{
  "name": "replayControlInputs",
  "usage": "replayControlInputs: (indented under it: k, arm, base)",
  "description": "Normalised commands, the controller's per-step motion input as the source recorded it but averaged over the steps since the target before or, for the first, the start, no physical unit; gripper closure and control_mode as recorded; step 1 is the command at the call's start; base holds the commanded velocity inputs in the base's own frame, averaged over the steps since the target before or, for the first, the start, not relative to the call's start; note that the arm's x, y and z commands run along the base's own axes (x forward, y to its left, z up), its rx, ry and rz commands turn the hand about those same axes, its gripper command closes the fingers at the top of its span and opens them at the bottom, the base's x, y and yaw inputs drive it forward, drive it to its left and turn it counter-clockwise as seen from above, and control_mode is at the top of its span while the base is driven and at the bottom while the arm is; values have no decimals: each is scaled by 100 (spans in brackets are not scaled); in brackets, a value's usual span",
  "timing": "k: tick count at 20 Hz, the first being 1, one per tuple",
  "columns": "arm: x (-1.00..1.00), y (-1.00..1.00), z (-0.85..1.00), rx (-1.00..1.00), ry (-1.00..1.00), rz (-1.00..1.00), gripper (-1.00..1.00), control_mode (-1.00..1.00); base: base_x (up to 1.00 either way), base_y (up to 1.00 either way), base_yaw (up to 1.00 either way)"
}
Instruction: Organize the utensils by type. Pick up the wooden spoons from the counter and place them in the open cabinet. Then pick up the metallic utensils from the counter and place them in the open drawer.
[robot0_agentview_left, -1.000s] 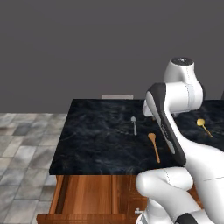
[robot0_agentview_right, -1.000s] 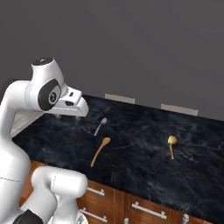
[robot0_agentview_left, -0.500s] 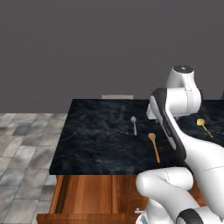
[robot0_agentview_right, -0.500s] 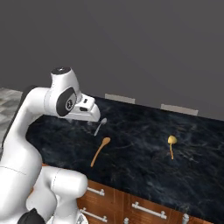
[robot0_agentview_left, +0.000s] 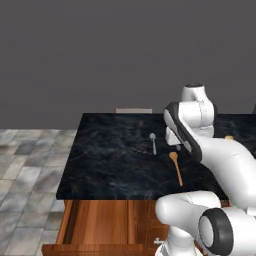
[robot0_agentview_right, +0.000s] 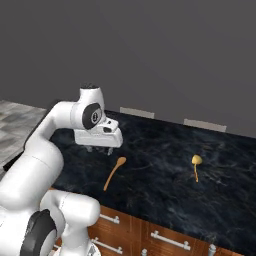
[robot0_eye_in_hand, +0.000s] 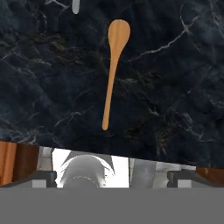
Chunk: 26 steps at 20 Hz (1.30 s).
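Black marble counter (robot0_agentview_left: 110, 155) carries the near wooden spoon (robot0_eye_in_hand: 113, 65), lying flat below and just ahead of the gripper (robot0_agentview_right: 100, 149), untouched. The fingers are spread. The metal spoon (robot0_agentview_left: 153, 142) is cut off in the hand view. A second wooden spoon (robot0_agentview_right: 195, 165) lies well apart; the open drawer (robot0_agentview_left: 97, 225) sits below.

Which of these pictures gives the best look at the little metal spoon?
The left base view: the metal spoon lies whole on the counter, beside a wooden spoon. The hand view catches only a sliver of it at the top edge. In the right base view the arm hides it.
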Motion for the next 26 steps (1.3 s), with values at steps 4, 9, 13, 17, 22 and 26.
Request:
replayControlInputs:
  k: [4,9,13,17,22,26]
  arm:
    - [3,-26,-61,3,11,5,-100,-100]
    - [12,-1,-55,8,-23,7,-100,-100]
    - [31,2,-37,5,-17,6,-100,-100]
    - [38,2,-37,0,2,5,-100,-100]
    - [46,0,-30,-1,29,1,-100,-100]
    - [22,-1,-55,0,18,6,-100,-100]
  base:
    - [0,0,0]
    - [0,0,0]
    - [0,0,0]
    - [0,0,0]
    - [0,0,0]
    - [0,0,0]
